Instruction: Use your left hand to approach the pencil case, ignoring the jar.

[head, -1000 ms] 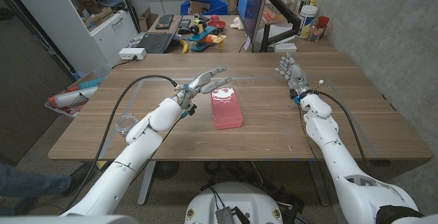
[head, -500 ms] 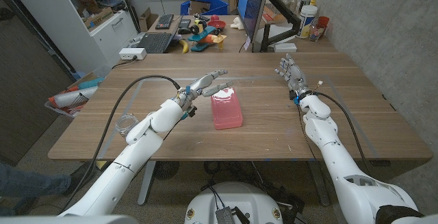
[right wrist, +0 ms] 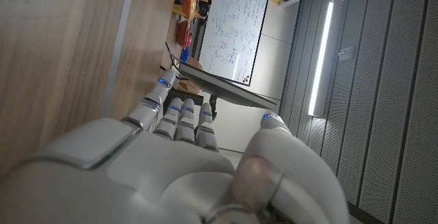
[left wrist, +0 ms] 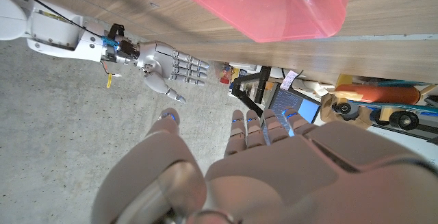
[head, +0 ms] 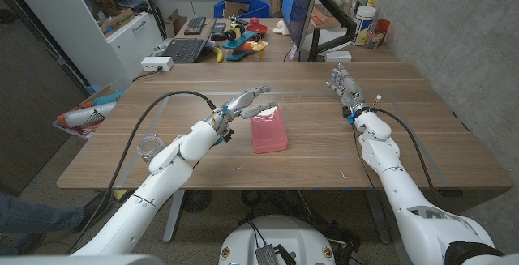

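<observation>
Case: a pink translucent case (head: 268,130) is seen at the frame's centre, lying flat on the counter (head: 324,147).
Left hand: the left hand (head: 246,101) is held just left of the case's far end, fingers (head: 261,91) spread and released, nothing gripped; touching or just apart cannot be told.
Right hand: the right hand (head: 344,83) is placed in the upper right, well apart from the case, fingers extended, nothing held.
Jar: a clear jar (head: 147,146) is seen at the left counter edge, well apart from the left hand.
Handling: the case is judged light, soft-walled and somewhat slippery; the long sides, near the middle, are judged the best hold.
</observation>
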Controlling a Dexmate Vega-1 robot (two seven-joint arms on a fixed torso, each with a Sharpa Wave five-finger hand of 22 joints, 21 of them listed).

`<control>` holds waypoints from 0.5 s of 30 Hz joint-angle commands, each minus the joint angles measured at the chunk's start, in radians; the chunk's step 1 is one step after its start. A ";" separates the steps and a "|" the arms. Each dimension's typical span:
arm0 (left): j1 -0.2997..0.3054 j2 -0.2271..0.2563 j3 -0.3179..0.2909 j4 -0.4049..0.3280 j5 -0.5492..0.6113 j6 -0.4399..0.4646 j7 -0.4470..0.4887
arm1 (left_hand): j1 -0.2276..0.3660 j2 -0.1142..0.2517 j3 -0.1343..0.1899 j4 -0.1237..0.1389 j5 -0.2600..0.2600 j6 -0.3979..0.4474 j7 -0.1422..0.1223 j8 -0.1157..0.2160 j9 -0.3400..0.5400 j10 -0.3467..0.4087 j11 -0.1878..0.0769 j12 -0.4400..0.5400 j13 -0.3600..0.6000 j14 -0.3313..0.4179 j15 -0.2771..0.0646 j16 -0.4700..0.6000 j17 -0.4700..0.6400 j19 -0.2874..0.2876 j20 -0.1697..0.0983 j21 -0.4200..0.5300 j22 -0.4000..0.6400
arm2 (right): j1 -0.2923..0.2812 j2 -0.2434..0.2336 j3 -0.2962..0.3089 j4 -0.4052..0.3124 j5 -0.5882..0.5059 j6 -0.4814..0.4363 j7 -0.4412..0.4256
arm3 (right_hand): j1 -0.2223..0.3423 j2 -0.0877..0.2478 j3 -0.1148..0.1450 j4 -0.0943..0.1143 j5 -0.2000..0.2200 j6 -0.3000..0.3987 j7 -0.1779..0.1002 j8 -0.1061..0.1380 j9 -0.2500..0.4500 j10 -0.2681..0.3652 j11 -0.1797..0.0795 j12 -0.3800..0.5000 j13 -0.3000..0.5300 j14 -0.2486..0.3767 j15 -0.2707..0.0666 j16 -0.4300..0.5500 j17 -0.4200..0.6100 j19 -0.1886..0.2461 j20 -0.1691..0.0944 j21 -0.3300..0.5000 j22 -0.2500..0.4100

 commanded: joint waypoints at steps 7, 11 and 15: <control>0.017 0.027 0.030 -0.036 0.103 0.031 0.034 | 0.009 0.008 0.001 -0.006 0.001 0.013 -0.001 0.006 0.004 0.010 0.002 0.002 0.000 0.009 -0.001 0.001 -0.001 0.003 0.000 -0.008 0.006 | -0.003 -0.009 0.005 -0.006 0.002 -0.003 0.005 | 0.000 0.010 0.002 -0.004 -0.005 0.009 0.000 -0.005 0.003 0.009 0.003 -0.002 0.002 0.009 0.000 0.001 0.000 0.012 -0.002 -0.010 0.003; 0.020 0.031 0.037 -0.038 0.123 0.037 0.044 | 0.009 0.009 0.001 -0.007 0.001 0.015 -0.003 0.007 0.004 0.012 0.000 0.003 0.000 0.009 -0.002 0.001 -0.001 0.003 0.000 -0.010 0.006 | -0.003 -0.010 0.007 -0.001 0.004 -0.002 0.006 | 0.000 0.010 0.001 -0.004 -0.005 0.009 0.000 -0.005 0.003 0.009 0.003 -0.003 0.002 0.009 0.001 0.001 0.000 0.013 -0.002 -0.011 0.003; 0.022 0.035 0.041 -0.040 0.136 0.042 0.049 | 0.010 0.009 0.002 -0.009 0.001 0.016 -0.003 0.007 0.004 0.013 0.000 0.003 0.000 0.010 -0.002 0.001 -0.001 0.004 0.000 -0.011 0.006 | -0.002 -0.013 0.006 0.001 -0.003 0.000 0.001 | -0.001 0.011 0.001 -0.004 -0.005 0.009 0.000 -0.005 0.003 0.010 0.002 -0.004 0.002 0.010 0.001 0.001 0.000 0.013 -0.002 -0.013 0.003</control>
